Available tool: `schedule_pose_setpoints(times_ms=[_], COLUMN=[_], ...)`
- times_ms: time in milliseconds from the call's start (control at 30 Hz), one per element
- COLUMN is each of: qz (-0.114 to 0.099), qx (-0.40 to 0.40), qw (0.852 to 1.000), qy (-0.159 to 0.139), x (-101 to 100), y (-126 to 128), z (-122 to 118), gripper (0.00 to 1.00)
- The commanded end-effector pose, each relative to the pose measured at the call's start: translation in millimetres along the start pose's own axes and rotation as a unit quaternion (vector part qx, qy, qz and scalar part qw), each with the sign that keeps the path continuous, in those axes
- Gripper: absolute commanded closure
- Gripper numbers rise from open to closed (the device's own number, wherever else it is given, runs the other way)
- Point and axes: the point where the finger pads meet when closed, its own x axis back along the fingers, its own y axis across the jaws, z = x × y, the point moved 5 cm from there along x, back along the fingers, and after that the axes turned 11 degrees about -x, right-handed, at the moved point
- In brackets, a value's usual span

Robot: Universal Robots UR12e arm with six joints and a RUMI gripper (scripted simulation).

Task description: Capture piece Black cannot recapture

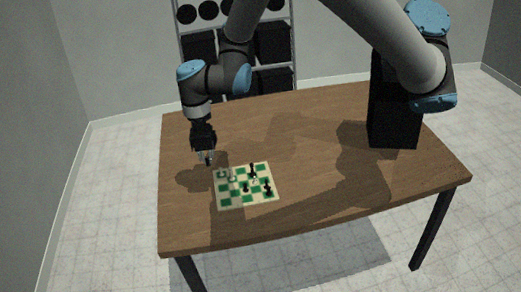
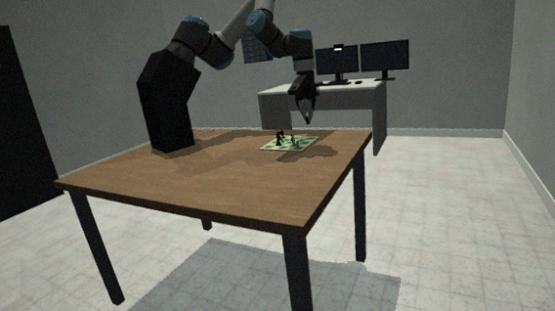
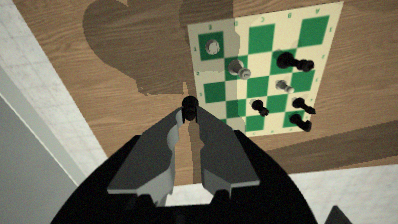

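Observation:
My gripper is shut on a small black pawn, which it holds by its head. It hangs above the bare wooden table, just off the side of the green and cream chessboard. On the board stand a white rook in a corner square, a white piece and a white pawn. A tall black piece and three black pawns, including one near my fingers, also stand there.
The arm's black pedestal stands on the table's far right part. The table's left edge is close to my gripper. A shelf rack stands behind the table, and a desk with monitors beyond it.

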Motion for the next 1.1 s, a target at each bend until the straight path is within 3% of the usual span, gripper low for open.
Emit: schedule_pose_setpoints(times_ms=[0,567,1067], qz=[-0.007,-0.007,-0.007], qx=[0.049,0.05,0.05], qw=[0.999,0.999,0.999], qy=[-0.002,-0.002,-0.002], x=[-4,-8,-58], y=[-29,-28,-28], z=[3,2,2], gripper=[1.0,1.0,1.0])
